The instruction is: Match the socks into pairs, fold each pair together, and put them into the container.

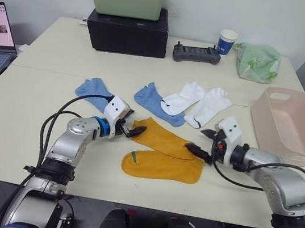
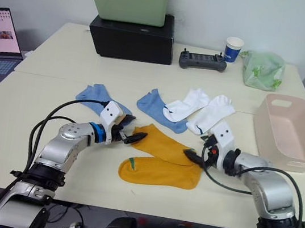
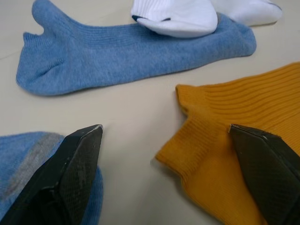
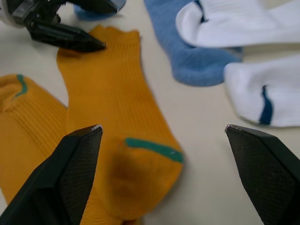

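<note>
Bare table [image 1: 24, 129] lies left of the orange socks [image 1: 163, 156]; both grippers, left [image 1: 132, 128] and right [image 1: 201, 144], gape empty at their ends.

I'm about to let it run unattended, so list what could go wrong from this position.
1. The left gripper is open at the cuff of the upper orange sock, close to a blue sock; closing could pinch the wrong one.
2. The right gripper is open at the same sock's other end; pulling unevenly might drag it across the lower orange sock.
3. A white sock overlaps the second blue sock, so lifting either may shift the other.
</note>
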Tool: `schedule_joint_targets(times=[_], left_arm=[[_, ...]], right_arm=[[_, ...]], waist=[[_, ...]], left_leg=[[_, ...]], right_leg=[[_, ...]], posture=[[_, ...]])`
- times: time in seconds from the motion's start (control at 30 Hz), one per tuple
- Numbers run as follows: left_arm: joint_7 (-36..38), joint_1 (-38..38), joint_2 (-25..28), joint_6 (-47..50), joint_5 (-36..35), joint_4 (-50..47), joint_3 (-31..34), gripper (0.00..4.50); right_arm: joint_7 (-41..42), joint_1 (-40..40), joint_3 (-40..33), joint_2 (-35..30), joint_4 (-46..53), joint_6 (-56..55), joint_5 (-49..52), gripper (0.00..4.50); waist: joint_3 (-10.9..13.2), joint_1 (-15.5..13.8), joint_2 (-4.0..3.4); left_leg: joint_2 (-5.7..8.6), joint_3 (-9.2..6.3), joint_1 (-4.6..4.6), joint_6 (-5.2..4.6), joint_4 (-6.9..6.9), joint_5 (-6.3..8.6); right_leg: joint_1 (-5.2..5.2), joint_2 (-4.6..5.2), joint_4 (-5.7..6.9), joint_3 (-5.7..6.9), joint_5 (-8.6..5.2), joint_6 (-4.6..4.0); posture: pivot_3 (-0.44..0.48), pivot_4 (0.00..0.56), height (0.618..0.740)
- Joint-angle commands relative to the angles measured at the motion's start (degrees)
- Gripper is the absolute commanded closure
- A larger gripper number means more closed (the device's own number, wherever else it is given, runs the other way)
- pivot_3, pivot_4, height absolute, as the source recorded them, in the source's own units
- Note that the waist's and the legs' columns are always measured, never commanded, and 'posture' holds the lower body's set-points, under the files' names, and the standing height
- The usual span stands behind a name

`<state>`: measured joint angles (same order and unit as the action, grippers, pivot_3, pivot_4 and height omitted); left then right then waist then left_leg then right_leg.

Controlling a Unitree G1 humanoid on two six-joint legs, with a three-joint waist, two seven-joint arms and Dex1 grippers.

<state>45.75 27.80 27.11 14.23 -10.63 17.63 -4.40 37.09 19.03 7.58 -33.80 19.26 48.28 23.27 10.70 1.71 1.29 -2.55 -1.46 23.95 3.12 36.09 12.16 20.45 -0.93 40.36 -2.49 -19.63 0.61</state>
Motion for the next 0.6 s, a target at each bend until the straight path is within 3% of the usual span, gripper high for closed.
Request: schedule_joint_targets(times=[0.03,0.2,0.47,0.5,0.6], left_arm=[[0.7,0.2,0.5,-0.9,0.9,-1.0,-0.2,0.40],[1.2,0.1,0.4,-0.5,0.9,-1.3,0.1,1.83],[2.2,0.0,0.9,0.1,1.2,-1.8,-0.1,4.46],[2.3,-0.1,0.9,0.2,1.2,-1.8,-0.1,4.50],[2.6,-0.1,0.9,0.1,1.3,-1.8,-0.1,4.50]], right_arm=[[0.8,0.1,0.2,-0.4,0.1,-1.4,-0.8,0.00],[1.9,-0.4,1.1,-0.8,-1.1,-2.8,-2.0,1.27],[3.5,-0.8,2.6,-1.7,-2.7,-2.0,-2.5,4.17],[3.5,-0.7,2.7,-1.7,-3.0,-2.3,-2.7,4.49],[3.6,-0.6,2.6,-1.1,-3.6,-2.9,-2.8,4.49]], waist=[[0.0,0.0,0.00],[0.0,0.0,0.00],[0.0,0.0,0.00],[0.0,0.0,0.00],[0.0,0.0,0.00]], left_leg=[[0.00,0.01,-0.01,0.00,0.01,0.00],[0.00,0.00,-0.01,0.00,0.01,0.00],[0.00,0.00,-0.01,0.00,0.01,0.00],[0.00,-0.01,-0.01,0.00,0.01,0.00],[0.00,-0.01,-0.01,0.00,0.01,0.00]], right_leg=[[-0.01,0.00,0.01,-0.01,0.00,0.00],[0.00,0.00,0.03,0.00,0.00,0.01],[0.00,0.00,0.04,0.00,0.00,0.00],[0.00,0.00,0.04,0.00,0.00,0.00],[0.00,0.00,0.04,0.01,0.00,0.00]], posture=[[0.000,0.150,0.740],[0.000,0.150,0.740],[0.000,0.150,0.740],[0.000,0.150,0.740],[0.000,0.150,0.740]])
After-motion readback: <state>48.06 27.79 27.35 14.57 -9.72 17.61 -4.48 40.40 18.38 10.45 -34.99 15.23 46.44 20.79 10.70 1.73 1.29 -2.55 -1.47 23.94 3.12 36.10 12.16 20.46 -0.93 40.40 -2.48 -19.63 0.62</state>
